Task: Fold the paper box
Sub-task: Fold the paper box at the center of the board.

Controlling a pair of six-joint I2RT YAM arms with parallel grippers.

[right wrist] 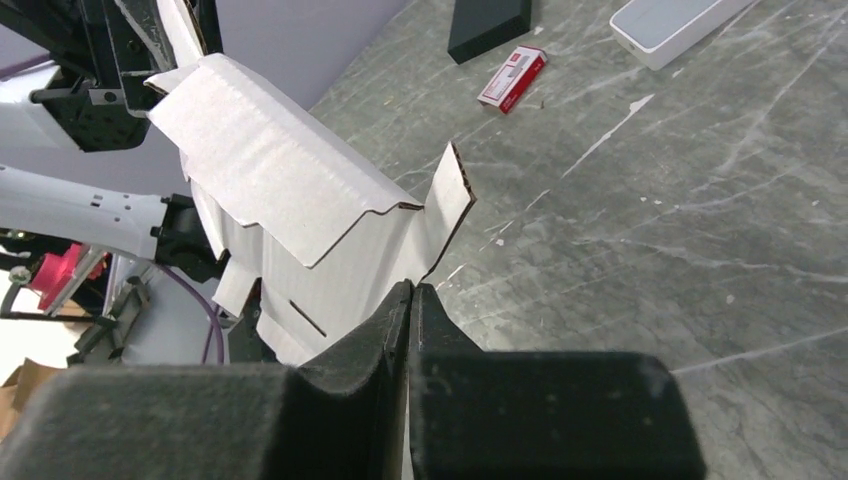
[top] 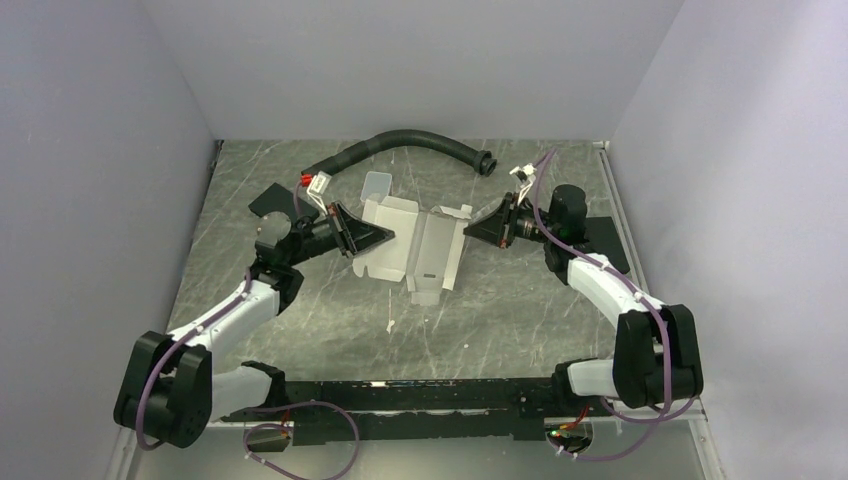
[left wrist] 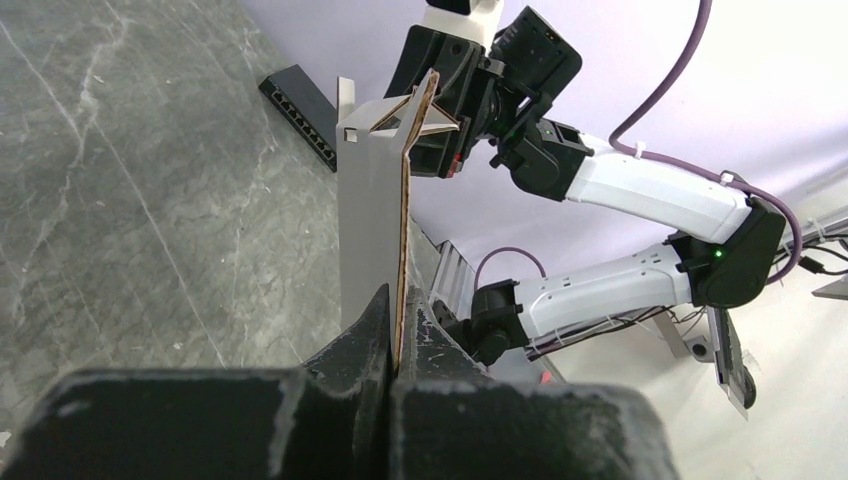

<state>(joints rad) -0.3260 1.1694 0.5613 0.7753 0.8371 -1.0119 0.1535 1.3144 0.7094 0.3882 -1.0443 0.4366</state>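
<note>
Both jaws tight on creased paper box (top: 420,248) (thin corrugated card)

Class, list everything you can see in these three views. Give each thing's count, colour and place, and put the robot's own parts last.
paper box: one, white, partly folded, held over the middle of the table
hose: one, black, ribbed, along the far edge
packet: one, red and white, flat on the table
block: one, black, just beyond the packet
tile: one, light grey, near the packet
network switch: one, black, flat, on the right side of the table
table: one, grey marbled
left arm: one, white and black, jaws shut on the box's left edge
right arm: one, white and black, jaws shut on the box's right edge
</note>
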